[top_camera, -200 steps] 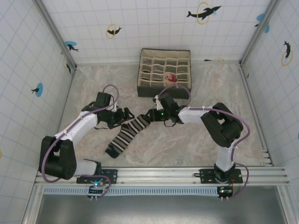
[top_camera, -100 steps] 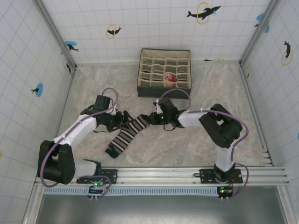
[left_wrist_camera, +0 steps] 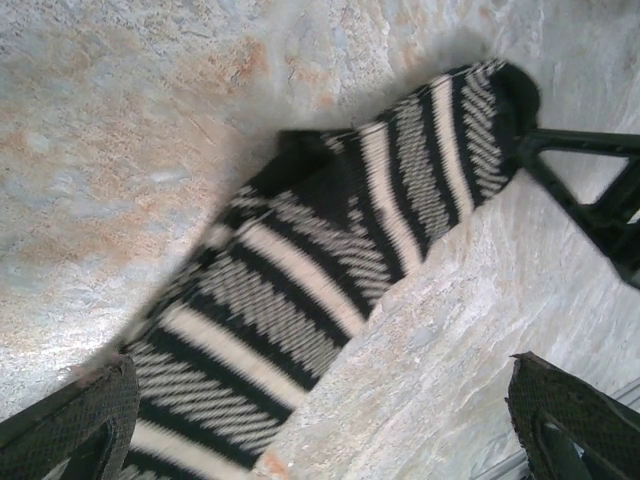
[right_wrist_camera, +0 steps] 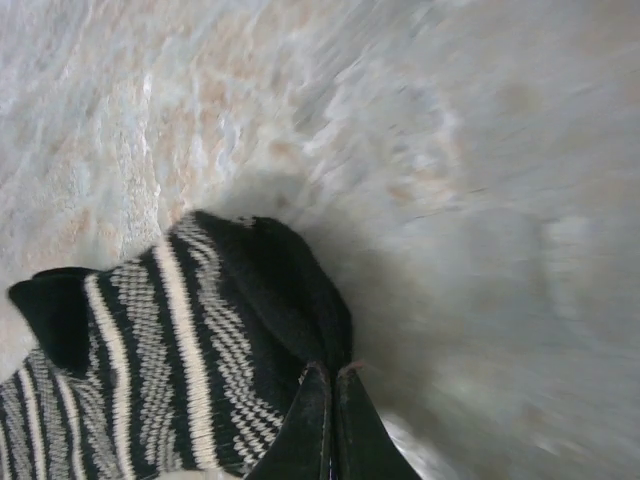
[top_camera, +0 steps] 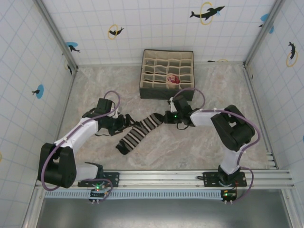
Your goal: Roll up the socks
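1. We see the right jaws clenched, fingertips [right_wrist_camera: 308, 430] pinching the black end of the black, white and grey striped fabric sock [top_camera: 139, 131].
2. The left jaws are released and wide apart, with fingers [left_wrist_camera: 80, 415] astride the sock, grasping nothing.
3. The sock lies stretched on the marbled surface [top_camera: 204, 142].
4. The beige gridded fabric organiser box [top_camera: 167, 93] holds a small reddish fabric bundle [top_camera: 175, 80] in a near-side compartment, right of the middle.

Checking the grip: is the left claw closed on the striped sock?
No, the left claw stands wide open over the striped sock.
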Motion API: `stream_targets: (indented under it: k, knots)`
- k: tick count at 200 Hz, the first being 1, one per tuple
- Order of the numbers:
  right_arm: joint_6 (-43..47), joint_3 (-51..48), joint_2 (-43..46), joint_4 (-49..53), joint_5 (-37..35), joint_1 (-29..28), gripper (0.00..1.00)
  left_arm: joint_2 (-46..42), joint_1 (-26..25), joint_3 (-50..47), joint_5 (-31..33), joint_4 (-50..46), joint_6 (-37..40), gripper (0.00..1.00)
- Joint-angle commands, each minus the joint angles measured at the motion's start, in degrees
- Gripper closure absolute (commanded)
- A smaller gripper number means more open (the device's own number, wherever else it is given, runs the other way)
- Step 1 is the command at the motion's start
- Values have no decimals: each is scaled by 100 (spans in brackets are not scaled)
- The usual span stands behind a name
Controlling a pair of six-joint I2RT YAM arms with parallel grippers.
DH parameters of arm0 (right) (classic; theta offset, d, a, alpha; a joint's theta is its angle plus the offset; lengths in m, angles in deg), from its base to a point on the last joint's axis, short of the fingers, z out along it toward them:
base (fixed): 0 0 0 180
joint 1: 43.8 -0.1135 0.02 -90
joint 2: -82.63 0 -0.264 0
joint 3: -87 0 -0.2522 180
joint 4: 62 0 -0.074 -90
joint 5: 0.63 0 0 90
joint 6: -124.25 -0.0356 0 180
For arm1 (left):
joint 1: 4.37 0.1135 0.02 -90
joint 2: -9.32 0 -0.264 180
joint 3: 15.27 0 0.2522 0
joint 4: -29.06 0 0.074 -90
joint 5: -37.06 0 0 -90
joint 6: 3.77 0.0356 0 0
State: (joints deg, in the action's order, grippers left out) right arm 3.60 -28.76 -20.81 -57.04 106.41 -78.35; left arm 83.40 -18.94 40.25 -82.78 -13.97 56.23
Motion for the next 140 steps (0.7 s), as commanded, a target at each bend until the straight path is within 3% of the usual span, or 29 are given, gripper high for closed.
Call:
stream_targets:
  k: [1,62,92,125,140]
  knots:
    - [648,-82,374,608,120,361,100,166,21,-211,-195,373,-28,4]
    - [1335,-60,535,1094,-288,1379,100,803,-34,48,-384,782,5,5]
    - [1513,-54,659,1136,-411,1628,90,1029,-155,90,-434,916,-22,7]
    - [1546,-252,1156,1005,-904,1464,39,1206,-333,-3,-519,1216,-207,9]
    - [1578,-424,1481,922,-1235,1311,1,1287,-433,-8,-574,1337,-347,10]
